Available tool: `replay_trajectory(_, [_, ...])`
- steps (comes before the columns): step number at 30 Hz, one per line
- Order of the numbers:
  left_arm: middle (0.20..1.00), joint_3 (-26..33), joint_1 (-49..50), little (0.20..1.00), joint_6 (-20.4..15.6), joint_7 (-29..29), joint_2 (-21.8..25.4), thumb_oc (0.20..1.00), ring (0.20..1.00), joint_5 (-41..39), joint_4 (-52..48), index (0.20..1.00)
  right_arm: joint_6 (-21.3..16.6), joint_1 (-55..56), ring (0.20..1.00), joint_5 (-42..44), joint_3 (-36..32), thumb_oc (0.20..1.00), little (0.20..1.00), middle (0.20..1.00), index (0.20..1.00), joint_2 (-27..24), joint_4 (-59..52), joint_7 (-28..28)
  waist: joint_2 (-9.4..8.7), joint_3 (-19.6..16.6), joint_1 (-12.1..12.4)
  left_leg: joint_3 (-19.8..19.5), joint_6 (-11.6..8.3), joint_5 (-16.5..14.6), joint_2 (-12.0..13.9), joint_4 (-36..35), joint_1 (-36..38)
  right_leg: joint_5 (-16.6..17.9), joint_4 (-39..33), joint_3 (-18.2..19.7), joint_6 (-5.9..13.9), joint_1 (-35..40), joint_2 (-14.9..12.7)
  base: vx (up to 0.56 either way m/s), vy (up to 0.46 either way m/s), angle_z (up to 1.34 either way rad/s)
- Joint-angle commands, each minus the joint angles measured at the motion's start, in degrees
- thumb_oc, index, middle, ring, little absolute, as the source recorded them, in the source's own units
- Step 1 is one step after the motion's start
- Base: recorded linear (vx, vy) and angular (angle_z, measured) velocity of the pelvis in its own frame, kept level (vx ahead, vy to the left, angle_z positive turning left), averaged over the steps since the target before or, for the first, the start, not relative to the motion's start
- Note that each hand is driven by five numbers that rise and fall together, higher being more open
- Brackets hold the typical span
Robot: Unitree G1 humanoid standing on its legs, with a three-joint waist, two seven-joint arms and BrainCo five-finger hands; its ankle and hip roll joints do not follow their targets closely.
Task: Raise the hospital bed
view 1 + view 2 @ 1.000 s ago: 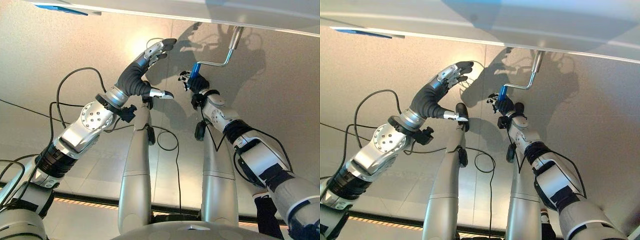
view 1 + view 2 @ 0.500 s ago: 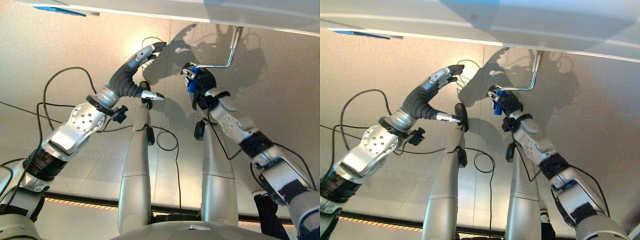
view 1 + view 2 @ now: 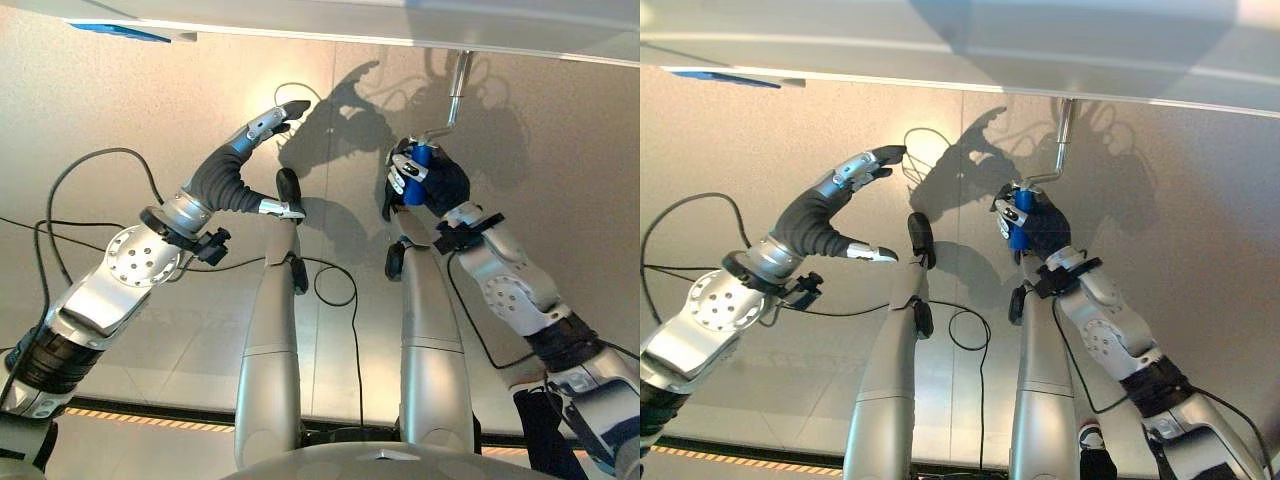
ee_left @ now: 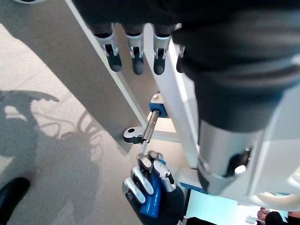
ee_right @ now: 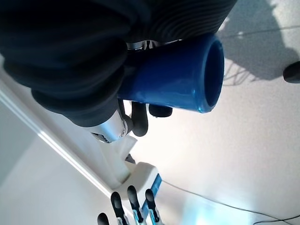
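A silver crank (image 3: 456, 92) hangs from the underside of the white bed frame (image 3: 330, 20) and ends in a blue handle (image 3: 418, 180). My right hand (image 3: 432, 183) is shut on that handle, below the crank's shaft; the left wrist view shows the same grip (image 4: 152, 199) and the right wrist view shows the blue handle (image 5: 178, 77) from close up. My left hand (image 3: 238, 170) is raised to the left of the crank, open, fingers straight and holding nothing, with its fingertips (image 4: 133, 61) near the frame.
The bed frame's white edge (image 3: 940, 70) runs across the top, with a blue fitting (image 3: 120, 32) at its left. Below lies pale speckled floor (image 3: 560, 200), open on both sides of the arms.
My right hand has swung the blue handle round to the right and upward, turning the crank. The left hand has drifted slightly left, still open.
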Motion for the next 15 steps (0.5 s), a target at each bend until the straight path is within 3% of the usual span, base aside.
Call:
replay_trajectory(1, [1.0,3.11,4.22,1.0,-4.43,-1.23,1.24,1.0,1.0,-2.68,-7.32,1.0,-9.48,-0.9,0.2,4.43,-7.82,0.2,0.2,0.2,0.2,-1.92,-12.86,5.95,-1.53,-1.18,-1.25,1.28,0.02,-4.28,0.02,3.47,2.95,6.15,-9.58,1.31,6.01,5.57,1.6,0.0,-0.01,-0.05])
replay_trajectory(10, [1.0,8.09,7.25,1.0,-4.8,-3.46,-0.67,1.0,1.0,-5.54,-8.03,1.0,-14.9,5.38,0.2,3.86,-21.6,0.2,0.2,0.2,0.2,1.62,-10.22,1.4,-1.88,-1.18,-2.45,1.76,-0.25,-4.57,0.23,2.31,4.54,5.9,-9.75,1.81,6.06,6.07,2.01,0.0,-0.011,-0.04])
replay_trajectory(15, [1.0,8.43,7.28,1.0,-4.8,-3.68,-1.43,1.0,1.0,-5.97,-8.22,1.0,-16.58,6.07,0.2,2.07,-24.91,0.2,0.2,0.2,0.2,3.25,-7.45,-1.43,-2.04,-1.18,-2.66,1.95,-0.24,-4.69,0.32,2.03,4.9,5.77,-9.9,2.02,6.02,6.14,2.2,0.0,-0.004,-0.01])
